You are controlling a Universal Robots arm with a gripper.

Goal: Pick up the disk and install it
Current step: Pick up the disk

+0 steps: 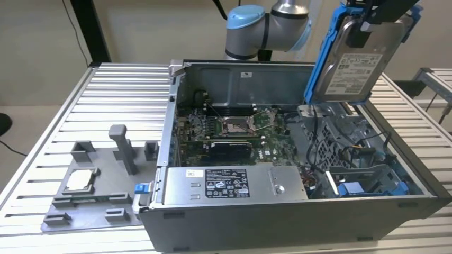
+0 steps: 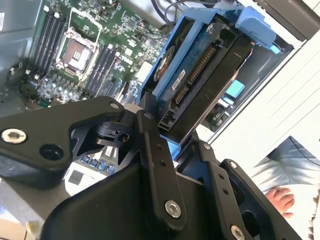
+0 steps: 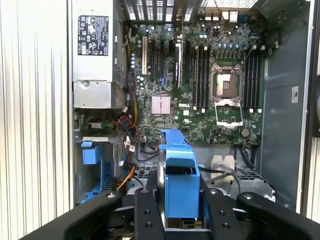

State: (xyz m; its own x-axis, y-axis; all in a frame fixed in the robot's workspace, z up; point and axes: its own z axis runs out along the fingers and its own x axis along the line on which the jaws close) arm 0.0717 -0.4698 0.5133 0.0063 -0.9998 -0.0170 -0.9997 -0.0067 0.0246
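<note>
The gripper (image 1: 363,29) is clamped on the disk (image 1: 353,66), holding it on edge in the air above the open computer case (image 1: 282,219) — toward the exterior view's right. In the first wrist view the disk's blue bracket (image 3: 181,182) sits between the black fingers (image 3: 146,212) — the motherboard (image 3: 200,90) lies below, seemingly well apart.

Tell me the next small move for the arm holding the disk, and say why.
Probably lower it a little toward the drive cage at the exterior view's right of the open case. The jaws are shut on the disk, which hangs nearly upright, well above the case and clear of it, so it is lifted but not yet seated.
</note>
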